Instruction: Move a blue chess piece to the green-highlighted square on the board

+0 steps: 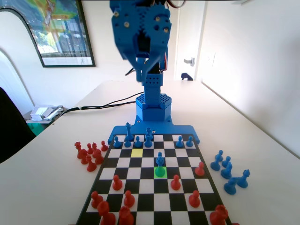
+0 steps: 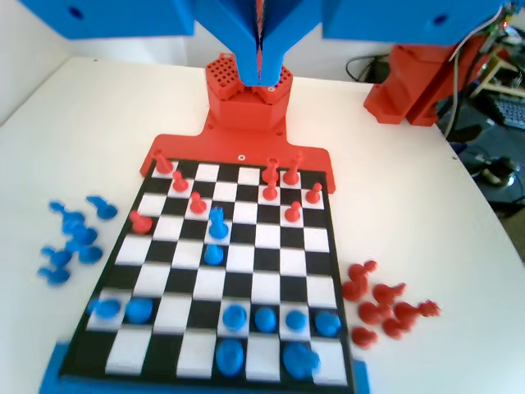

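Fixed view: blue chess piece stands on the green-highlighted square, centre of the board. My hand hangs high at frame top, jaws pressed together, empty. Risk: a low retreat could clip the back-row pieces at the board's far end.

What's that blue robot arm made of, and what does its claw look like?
The blue arm looks like blue plastic: blocky housings with a toothed gear, small screws and perforated panels, on a hexagonal base. Dark cables trail off behind it. Its gripper is two smooth blue jaws tapering to a point.
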You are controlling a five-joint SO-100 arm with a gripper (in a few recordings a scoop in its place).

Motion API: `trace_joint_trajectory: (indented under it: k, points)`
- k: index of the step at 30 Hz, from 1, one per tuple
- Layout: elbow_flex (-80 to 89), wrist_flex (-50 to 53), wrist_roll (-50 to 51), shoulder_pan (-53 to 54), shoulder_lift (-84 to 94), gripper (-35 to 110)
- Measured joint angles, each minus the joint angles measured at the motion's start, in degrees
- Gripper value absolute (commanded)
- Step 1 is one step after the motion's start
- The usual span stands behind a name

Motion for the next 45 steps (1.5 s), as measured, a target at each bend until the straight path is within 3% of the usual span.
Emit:
trace_joint_trajectory:
  k: [10,20,45]
  points:
    - [7.03,10.81,-3.43,-1.58,21.97,1]
    - [7.03,19.51,-2.99,-3.69,32.61,1]
    - [9.93,17.58,-0.35,-5.8,46.32,1]
